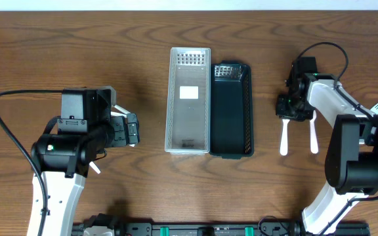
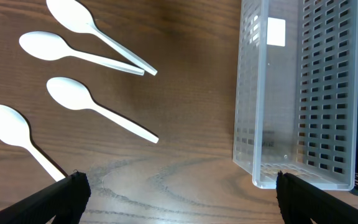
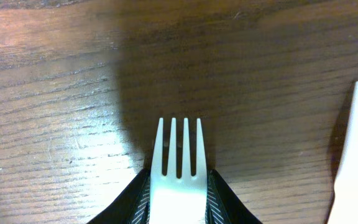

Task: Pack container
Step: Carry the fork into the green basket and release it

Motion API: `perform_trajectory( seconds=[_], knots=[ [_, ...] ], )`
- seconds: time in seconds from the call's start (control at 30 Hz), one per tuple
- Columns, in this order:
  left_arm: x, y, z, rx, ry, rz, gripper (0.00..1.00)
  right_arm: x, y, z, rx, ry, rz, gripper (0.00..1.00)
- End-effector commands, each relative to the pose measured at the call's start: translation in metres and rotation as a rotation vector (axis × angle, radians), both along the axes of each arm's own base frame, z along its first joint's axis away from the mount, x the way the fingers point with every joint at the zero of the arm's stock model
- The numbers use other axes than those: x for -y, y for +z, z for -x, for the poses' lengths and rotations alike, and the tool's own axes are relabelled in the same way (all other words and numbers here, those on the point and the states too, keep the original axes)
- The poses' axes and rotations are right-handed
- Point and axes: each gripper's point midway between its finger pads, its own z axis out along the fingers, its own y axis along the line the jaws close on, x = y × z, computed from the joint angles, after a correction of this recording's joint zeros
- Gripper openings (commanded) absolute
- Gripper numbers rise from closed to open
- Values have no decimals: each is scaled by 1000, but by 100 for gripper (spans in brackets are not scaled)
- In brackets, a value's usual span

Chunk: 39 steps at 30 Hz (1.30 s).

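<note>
- White plastic spoons (image 2: 73,93): four.
- White plastic forks (image 3: 179,155): three, one partly hidden behind an arm.
- Clear perforated plastic rectangular basket (image 1: 189,92): one.
- Dark perforated plastic rectangular basket (image 1: 231,111): one.

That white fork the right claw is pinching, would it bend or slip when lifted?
The fork looks like thin plastic, so it is probably very light and a little springy. Its smooth surface may be slippery; the right gripper pinches only its narrow edges, so it might twist.
</note>
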Motion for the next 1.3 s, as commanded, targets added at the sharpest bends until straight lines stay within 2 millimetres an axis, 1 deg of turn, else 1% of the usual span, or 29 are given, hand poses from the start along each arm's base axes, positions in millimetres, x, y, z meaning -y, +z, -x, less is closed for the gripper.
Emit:
perform_trajectory(
  seconds=[0.0, 0.1, 0.17, 0.2, 0.3, 0.4, 0.47, 0.53, 0.6, 0.7, 0.8, 0.93, 1.07, 1.17, 1.27],
  knots=[
    [-3, 5, -1, 13, -5, -15, 98, -7, 2, -3, -18, 4, -23, 2],
    [-3, 5, 0, 10, -5, -15, 98, -10, 32, -17, 26, 12, -23, 1],
    [-3, 5, 0, 10, -5, -15, 98, -14, 55, -26, 53, 32, -23, 1],
    [-3, 5, 0, 9, -5, -15, 98, -19, 71, -30, 70, 43, -24, 1],
    [-3, 5, 0, 10, -5, -15, 98, -36, 109, -40, 118, 85, -28, 1],
    [-3, 5, 0, 11, -5, -15, 98, -64, 144, -45, 172, 136, -38, 1],
    [-3, 5, 0, 10, -5, -15, 98, -85, 161, -47, 205, 153, -52, 1],
    [-3, 5, 0, 10, -5, -15, 98, -113, 174, -48, 236, 181, -85, 3],
    [-3, 5, 0, 10, -5, -15, 98, -138, 179, -47, 258, 217, -112, 3],
    [-3, 5, 0, 10, -5, -15, 98, -166, 175, -41, 261, 253, -116, 4],
    [-3, 4, 0, 9, -5, -15, 98, -181, 157, -38, 236, 235, -124, 4],
    [-3, 4, 1, 4, -5, -15, 98, -180, 122, -30, 158, 206, -108, 4],
    [-3, 4, 1, 4, -5, -15, 98, -176, 86, -21, 80, 223, -79, 5],
    [-3, 4, 1, 3, -5, -16, 98, -177, 67, -17, 33, 246, -63, 6],
    [-3, 4, 1, 3, -5, -16, 98, -179, 57, -15, 15, 261, -56, 9]
  ],
)
